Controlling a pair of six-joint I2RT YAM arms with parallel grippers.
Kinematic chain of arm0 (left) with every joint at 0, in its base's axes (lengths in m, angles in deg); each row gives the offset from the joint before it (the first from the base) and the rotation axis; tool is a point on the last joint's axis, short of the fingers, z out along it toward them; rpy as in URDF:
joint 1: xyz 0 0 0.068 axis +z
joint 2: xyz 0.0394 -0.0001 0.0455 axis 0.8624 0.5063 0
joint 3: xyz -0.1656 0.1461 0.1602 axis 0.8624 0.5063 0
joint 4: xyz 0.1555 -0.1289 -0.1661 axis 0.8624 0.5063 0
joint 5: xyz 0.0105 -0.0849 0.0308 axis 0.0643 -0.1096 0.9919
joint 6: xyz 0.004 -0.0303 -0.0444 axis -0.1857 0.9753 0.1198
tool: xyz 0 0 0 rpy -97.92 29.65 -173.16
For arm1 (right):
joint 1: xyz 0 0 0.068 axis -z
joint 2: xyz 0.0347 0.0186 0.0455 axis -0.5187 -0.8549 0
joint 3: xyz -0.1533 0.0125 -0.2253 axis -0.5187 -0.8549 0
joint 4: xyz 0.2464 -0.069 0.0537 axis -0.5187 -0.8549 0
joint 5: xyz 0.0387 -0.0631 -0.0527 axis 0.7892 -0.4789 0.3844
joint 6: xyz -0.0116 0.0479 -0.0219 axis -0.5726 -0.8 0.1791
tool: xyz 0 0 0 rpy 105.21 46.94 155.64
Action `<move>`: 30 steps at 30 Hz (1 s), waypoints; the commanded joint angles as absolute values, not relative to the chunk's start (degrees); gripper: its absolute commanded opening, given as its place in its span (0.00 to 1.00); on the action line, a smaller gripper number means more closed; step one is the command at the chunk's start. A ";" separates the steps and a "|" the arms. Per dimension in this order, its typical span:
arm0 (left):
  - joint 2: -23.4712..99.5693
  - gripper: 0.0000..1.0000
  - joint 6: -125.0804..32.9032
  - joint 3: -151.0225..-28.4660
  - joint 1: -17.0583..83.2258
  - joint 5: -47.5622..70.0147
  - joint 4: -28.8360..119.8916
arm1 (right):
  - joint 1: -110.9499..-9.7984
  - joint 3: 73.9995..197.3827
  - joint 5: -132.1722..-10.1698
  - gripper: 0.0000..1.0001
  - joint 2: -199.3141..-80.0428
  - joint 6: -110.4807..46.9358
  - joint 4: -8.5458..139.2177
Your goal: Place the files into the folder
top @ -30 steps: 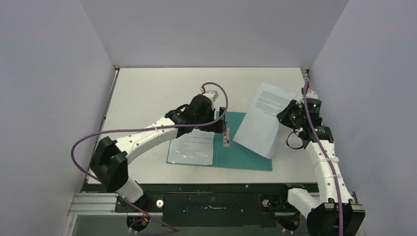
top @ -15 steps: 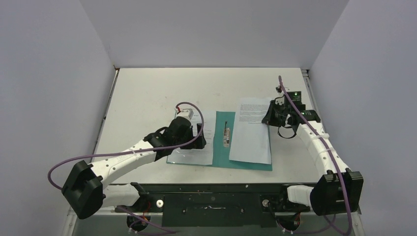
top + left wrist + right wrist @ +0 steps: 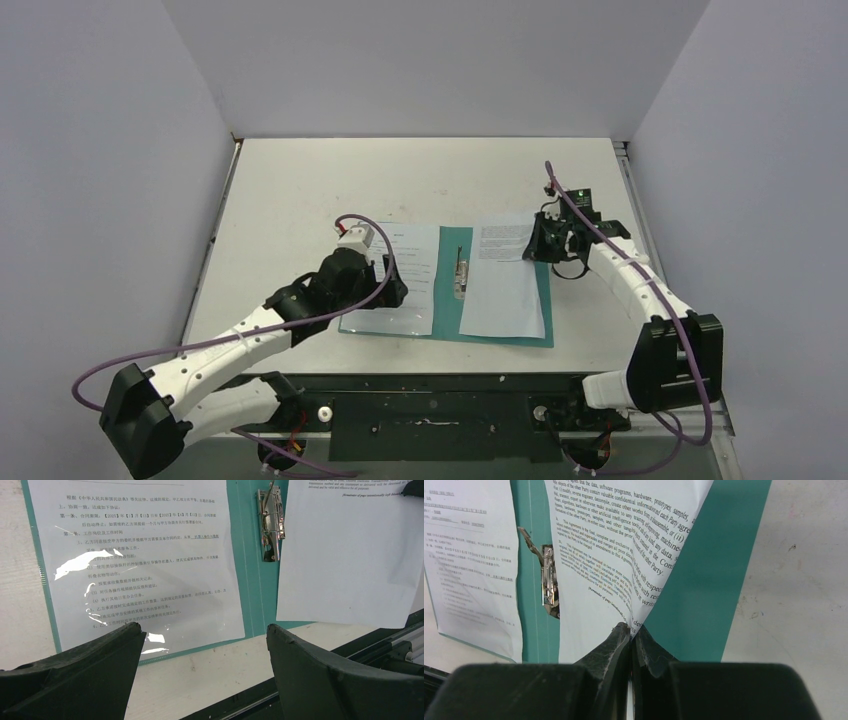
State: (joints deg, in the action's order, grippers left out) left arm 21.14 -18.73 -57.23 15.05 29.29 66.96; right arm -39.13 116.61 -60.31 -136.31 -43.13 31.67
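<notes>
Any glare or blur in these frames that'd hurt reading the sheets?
Left wrist: white glare patches on the glossy left sheet wash out some lines; the rest reads fine. Right wrist: print on the right sheet is sharp up to the shut right claw. Top: even light, faint sheen at the left sheet's near edge, text too small to read.

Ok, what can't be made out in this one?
Left sheet: left wrist view, glare washes out several lines; top view, print too small.
Right sheet: right wrist view, top edge cuts it off; the right gripper covers the pinched part.
Clip: left wrist view, upper end cut off by the frame.
</notes>
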 commanded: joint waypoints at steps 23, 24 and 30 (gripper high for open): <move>24.55 0.94 -19.92 -57.92 15.30 27.76 63.06 | -40.86 117.22 -57.41 0.05 -143.26 -39.70 38.35; 24.72 0.94 -20.02 -57.92 15.30 27.68 63.03 | -41.18 117.38 -57.45 0.05 -143.58 -39.57 38.39; 25.63 0.94 -20.00 -57.49 15.29 27.23 62.54 | -42.54 118.15 -60.01 0.06 -145.55 -38.83 38.71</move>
State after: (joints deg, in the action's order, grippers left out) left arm 25.14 -19.32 -57.23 15.07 28.02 65.76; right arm -41.64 116.24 -58.43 -144.59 -40.16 36.30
